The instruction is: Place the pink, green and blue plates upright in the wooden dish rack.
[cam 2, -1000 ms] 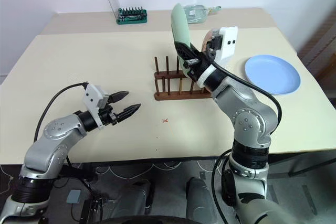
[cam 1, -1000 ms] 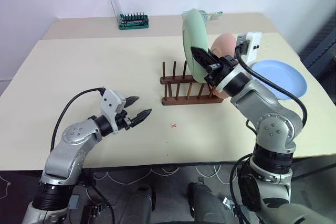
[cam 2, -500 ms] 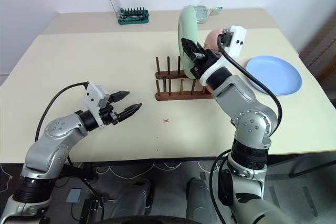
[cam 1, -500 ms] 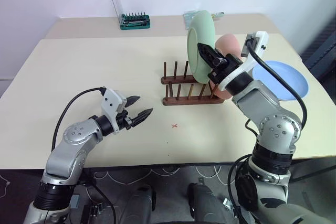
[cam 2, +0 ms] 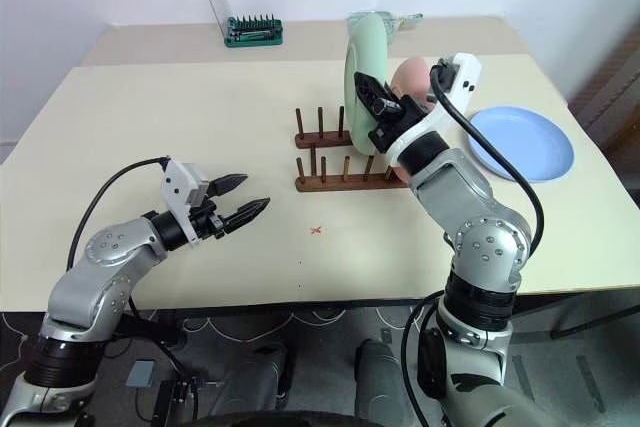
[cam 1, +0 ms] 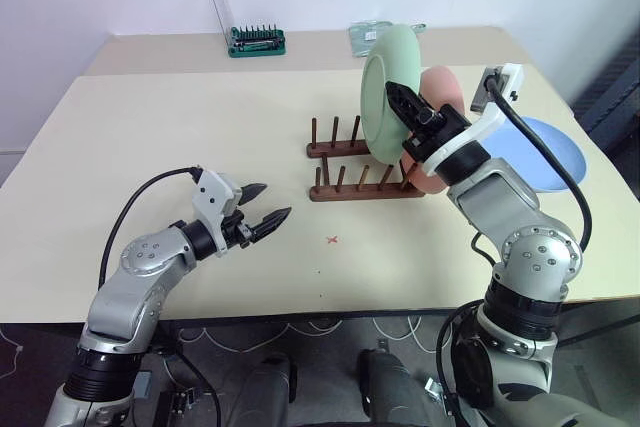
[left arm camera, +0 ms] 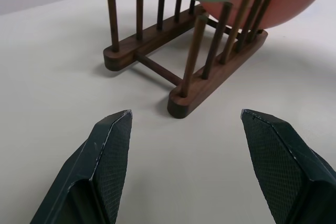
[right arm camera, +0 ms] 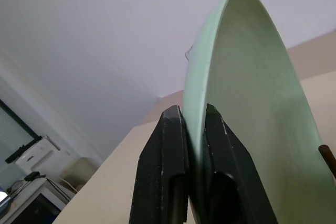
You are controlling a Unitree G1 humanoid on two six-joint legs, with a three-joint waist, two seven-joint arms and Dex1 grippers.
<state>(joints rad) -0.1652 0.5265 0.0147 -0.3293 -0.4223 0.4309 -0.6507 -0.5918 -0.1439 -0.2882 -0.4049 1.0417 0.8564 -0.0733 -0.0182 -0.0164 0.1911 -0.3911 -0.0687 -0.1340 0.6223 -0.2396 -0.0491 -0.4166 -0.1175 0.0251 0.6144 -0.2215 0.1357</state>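
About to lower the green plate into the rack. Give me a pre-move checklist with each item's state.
1. Right gripper shut on the green plate: ok, fingers clamp its rim in the right wrist view.
2. Green plate upright, over the rack: ok.
3. Pink plate already standing in the rack: ok, at the end nearest the blue plate.
4. Free pegs beside the pink plate: ok, several stand bare.
5. Plate edge lined up with a peg gap: cannot tell.
6. Left gripper open, apart from the rack: ok.
7. Blue plate flat on the table, out of the way: ok.
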